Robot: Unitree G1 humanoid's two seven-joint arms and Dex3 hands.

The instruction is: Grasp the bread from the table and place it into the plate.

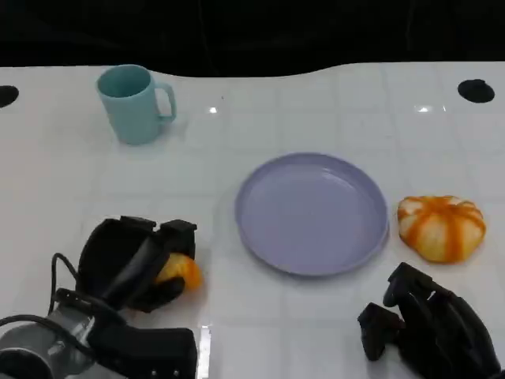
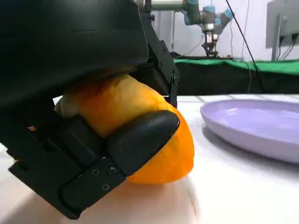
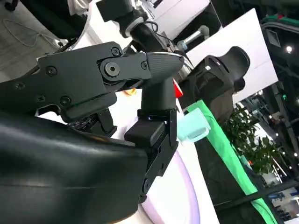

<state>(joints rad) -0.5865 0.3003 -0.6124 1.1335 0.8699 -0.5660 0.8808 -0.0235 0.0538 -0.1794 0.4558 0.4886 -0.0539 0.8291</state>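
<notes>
While the left hand (image 1: 138, 264) has its fingers (image 2: 140, 140) wrapped around an orange bread roll (image 1: 180, 271), that roll is sitting low on the white bench (image 1: 71, 181) off to the left of the plate (image 1: 312, 212), not on it. The left wrist view shows it pretty well: black fingers clamped over the top and front of the roll (image 2: 140, 121), with the roll's underside looking like it touches the bench surface. The lavender plate (image 2: 254, 126) is just beside it in that view, shallow rim, nothing lying in it from what I can see.

Second piece of bread (image 1: 440, 227), a round orange one with white stripes, sits on the bench just right of the plate, close to its rim but apart from it.

The right hand (image 1: 430, 328) is down at the lower right of the bench, near the striped bread but not touching it. Fingers (image 3: 156, 93) are bent, with gaps between them and nothing in them.

A teal mug (image 1: 132, 103) stands upright at the far left, well apart from everything else, handle pointing right. Can't tell if there's anything inside it.
</notes>
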